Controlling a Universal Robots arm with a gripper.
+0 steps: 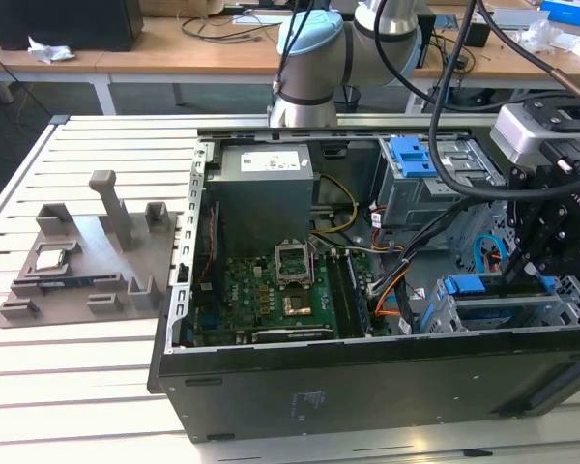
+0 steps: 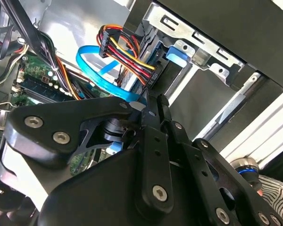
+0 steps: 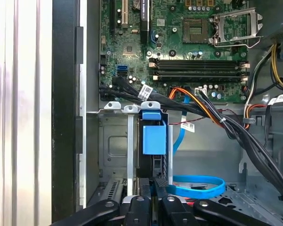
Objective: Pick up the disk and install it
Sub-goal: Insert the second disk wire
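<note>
Bright, even light; glare on table slats (image 3: 19,94).

Black fingers (image 3: 156,187) together at the blue-railed disk (image 3: 153,139) standing in its metal bay (image 3: 114,141).

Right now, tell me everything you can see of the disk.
In the first wrist view the disk stands on edge in a slot of the grey metal cage, next to the motherboard. A blue plastic rail with a tab covers its visible side, with a dark edge beyond it. The gripper is right at that edge; whether it touches is unclear.
</note>
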